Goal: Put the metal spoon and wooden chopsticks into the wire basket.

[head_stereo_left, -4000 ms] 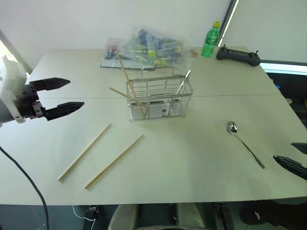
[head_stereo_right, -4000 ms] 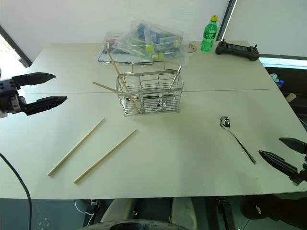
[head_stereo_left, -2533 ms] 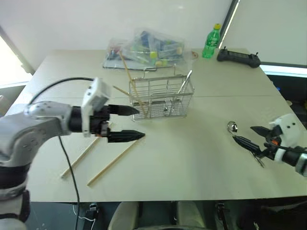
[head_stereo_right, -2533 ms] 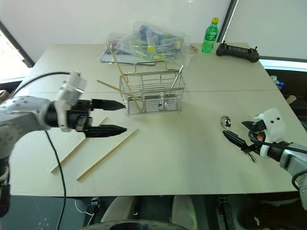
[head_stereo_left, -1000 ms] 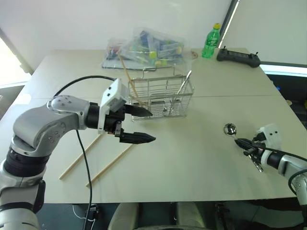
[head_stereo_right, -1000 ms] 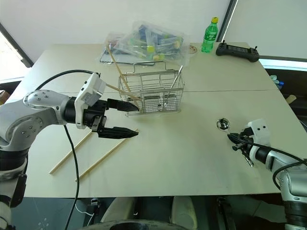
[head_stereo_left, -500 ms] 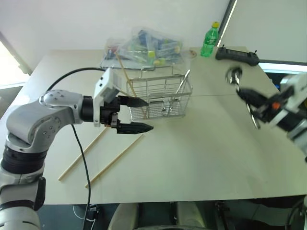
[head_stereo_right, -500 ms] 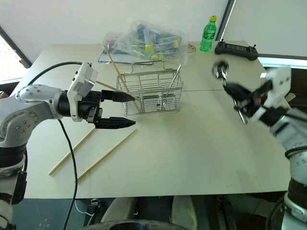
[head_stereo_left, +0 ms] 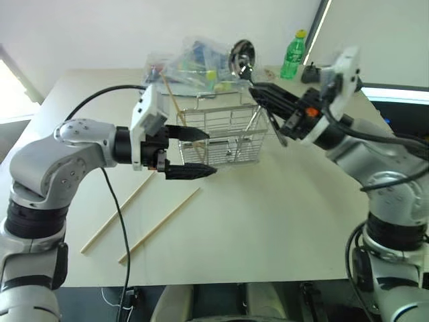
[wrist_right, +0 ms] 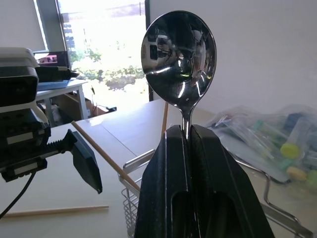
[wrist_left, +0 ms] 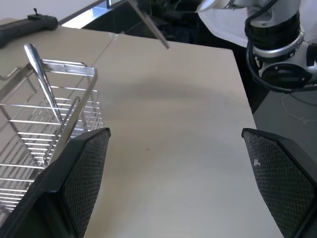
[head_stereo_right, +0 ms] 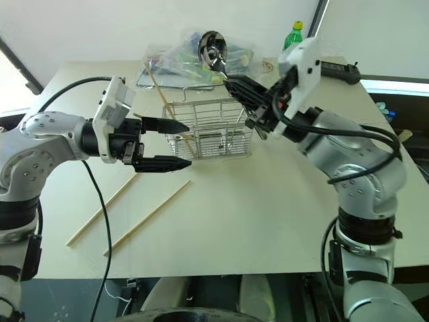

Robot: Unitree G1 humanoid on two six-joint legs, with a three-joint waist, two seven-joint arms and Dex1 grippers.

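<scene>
Pale bench (head_stereo_left: 281,215), spoon aloft over the basket.
The right end effector (head_stereo_right: 234,84) pinches the metal spoon (head_stereo_right: 213,48) by its handle, bowl up, long axis tilted, just above the wire basket (head_stereo_left: 224,137). The left end effector (head_stereo_left: 194,153), spread wide, hovers beside the basket; two wooden chopsticks (head_stereo_left: 157,225) lie on the bench nearer it.

a lab: bare white table (head_stereo_left: 281,221), remote controller (head_stereo_left: 332,75), trailing cables.
</scene>
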